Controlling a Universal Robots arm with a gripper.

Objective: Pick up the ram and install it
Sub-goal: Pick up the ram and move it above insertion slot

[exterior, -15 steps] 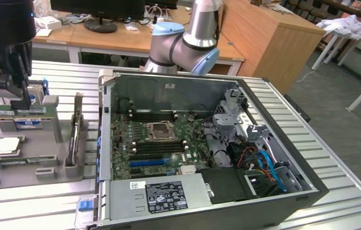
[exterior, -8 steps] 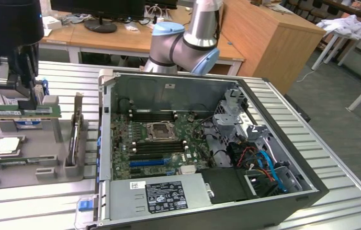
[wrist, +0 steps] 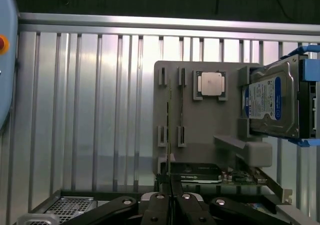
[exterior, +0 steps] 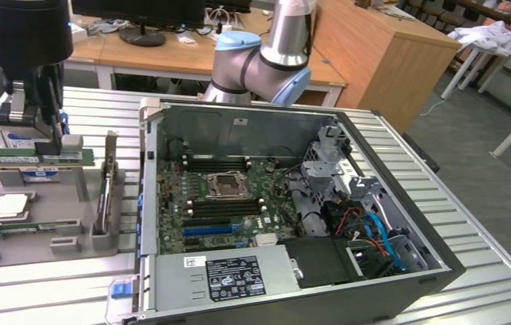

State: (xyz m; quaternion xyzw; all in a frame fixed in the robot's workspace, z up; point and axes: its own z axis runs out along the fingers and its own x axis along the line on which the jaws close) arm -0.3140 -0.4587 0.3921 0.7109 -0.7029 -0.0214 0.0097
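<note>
Ribbed metal slats form the table (exterior: 47, 284), and behind it stand wooden desks and a monitor foot. On the table lies an open computer case (exterior: 436, 271) with its motherboard (exterior: 228, 203) facing up, and beside it, on the exterior view's left, sits a grey holder (exterior: 61, 220). The gripper (exterior: 50, 152) hangs over that holder, its jaws clamped on the ram (exterior: 7, 158). The green stick is raised clear of the holder, just in front of the upright hard drive (exterior: 34, 175). It stands on its long edge and is level, with its long axis running across the exterior view from left to right and the gripper pinching it right of its middle. From the wrist view the ram (wrist: 169, 135) is seen edge-on as a thin line running out from between the black fingers of the gripper (wrist: 170, 197). The holder (wrist: 205, 130) below it carries the square processor chip (wrist: 211, 82) and the hard drive (wrist: 272, 102).
</note>
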